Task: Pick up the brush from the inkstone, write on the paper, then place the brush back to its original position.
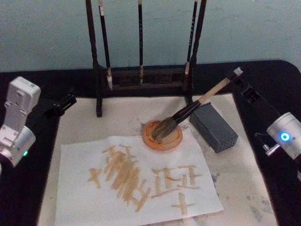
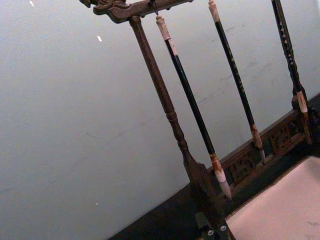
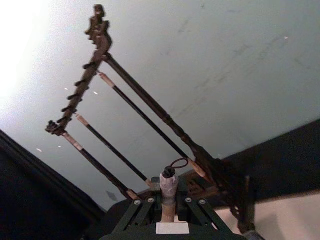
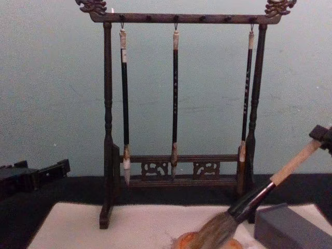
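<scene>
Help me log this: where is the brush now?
Head view, right of centre: the brush tilts with its bristles in the inkstone, beside the grey block, its handle end held by the right gripper.

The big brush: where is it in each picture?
Head view: the brush slants right of centre, bristles on the inkstone, handle end in the right hand.
Chest view: lower right, slanting up to the edge.
Right wrist view: its looped end before the rack.
Left wrist view: thin brushes on the rack instead.
Shared landmark: the rack.
The left hand rests far left.
</scene>
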Robot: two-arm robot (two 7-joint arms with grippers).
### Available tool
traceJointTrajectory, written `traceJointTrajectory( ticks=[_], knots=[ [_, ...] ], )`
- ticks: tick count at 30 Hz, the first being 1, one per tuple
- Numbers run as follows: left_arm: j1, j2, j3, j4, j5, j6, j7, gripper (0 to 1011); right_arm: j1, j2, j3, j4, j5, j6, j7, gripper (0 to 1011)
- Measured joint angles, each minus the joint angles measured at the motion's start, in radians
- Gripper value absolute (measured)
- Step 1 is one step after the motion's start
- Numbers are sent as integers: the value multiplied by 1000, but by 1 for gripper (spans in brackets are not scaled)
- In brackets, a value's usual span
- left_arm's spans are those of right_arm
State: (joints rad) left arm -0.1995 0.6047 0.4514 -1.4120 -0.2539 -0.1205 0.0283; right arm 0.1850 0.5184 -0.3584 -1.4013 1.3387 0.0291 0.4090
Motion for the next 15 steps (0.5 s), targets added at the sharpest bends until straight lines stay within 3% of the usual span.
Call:
traceJointTrajectory(
  ticks=[15],
  knots=[
    [0,0,0,0,0,0,0,1002,0,-9,3,45,-6,11,-20,170]
  ],
)
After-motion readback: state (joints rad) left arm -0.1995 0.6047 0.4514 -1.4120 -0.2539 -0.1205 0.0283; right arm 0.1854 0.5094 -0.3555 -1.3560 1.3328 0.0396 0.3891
